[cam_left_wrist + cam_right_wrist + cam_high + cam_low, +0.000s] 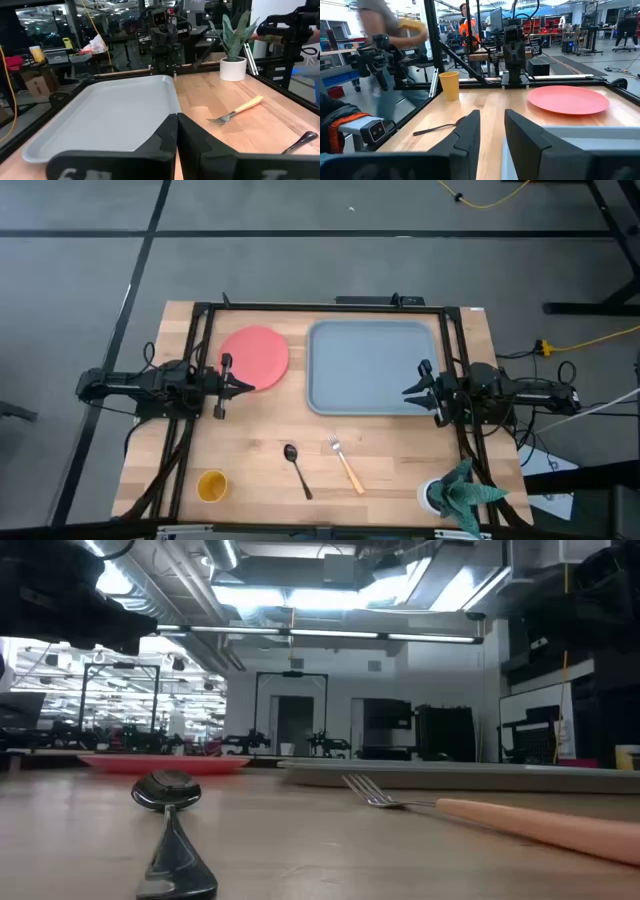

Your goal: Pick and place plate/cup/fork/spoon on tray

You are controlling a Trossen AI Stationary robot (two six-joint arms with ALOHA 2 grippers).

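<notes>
Both grippers empty; nothing sits on the tray.

My left gripper (243,386), fingers pressed together, hangs at the plate's (254,356) 7 o'clock edge; my right gripper (410,391), slightly parted, hovers over the tray's (370,367) 4 o'clock rim. I see the spoon (296,468) and fork (345,463) at the tray's 6 o'clock, the cup (211,485) at its 8 o'clock.

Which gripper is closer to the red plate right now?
Left. The left gripper sits at the plate's edge; the right gripper is across the tray, at its far side.
</notes>
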